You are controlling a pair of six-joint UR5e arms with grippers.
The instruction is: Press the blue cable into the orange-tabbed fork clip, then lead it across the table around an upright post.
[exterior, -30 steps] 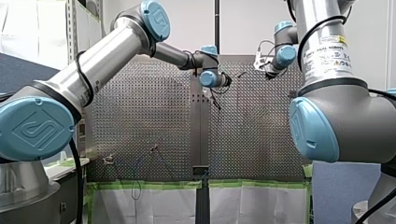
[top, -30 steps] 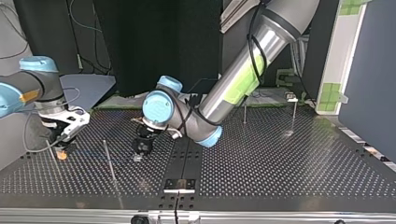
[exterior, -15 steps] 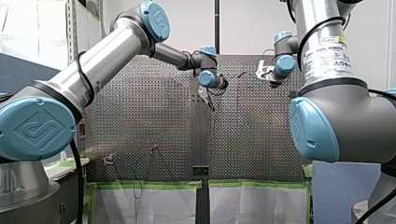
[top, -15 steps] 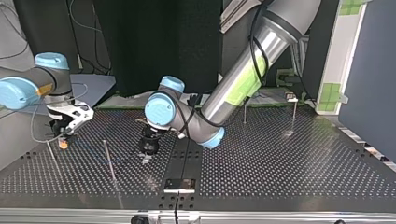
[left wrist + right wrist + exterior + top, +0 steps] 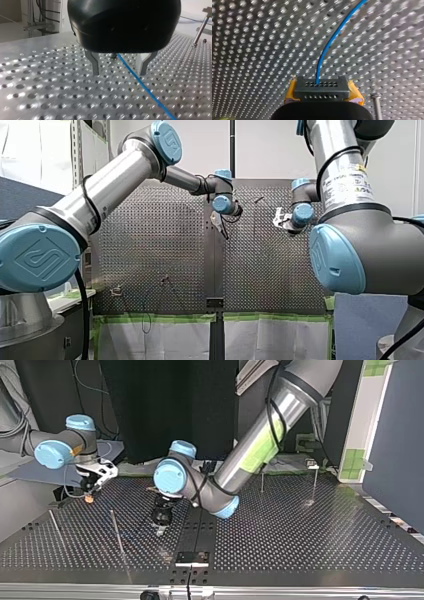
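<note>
Counts: two arms, one blue cable [image 5: 140,85], four upright posts [image 5: 117,531] | my left gripper [image 5: 119,72]: low over the table's [image 5: 300,540] middle, two metal fingers [image 5: 95,63] spread, cable lying between them | my right gripper [image 5: 322,87]: near the table's far corner at the top view's left, yellow pads [image 5: 355,93] clamped on the cable.

Shiny silver tubes and grey joints on my left arm [image 5: 115,175], with round sky-blue caps [image 5: 37,257] stamped with a swirly sign. Black cable [image 5: 85,195] looped round the tube. Bright green patch [image 5: 261,444] along it in the top view. Same silver and blue on my right arm [image 5: 345,150], plus a white sticker [image 5: 351,181] with small print and a yellow mark. Round black body and two thin metal fingers [image 5: 95,65] on my left pincer [image 5: 119,73]. Yellow pads [image 5: 291,92] on my right pincer [image 5: 322,83].
</note>
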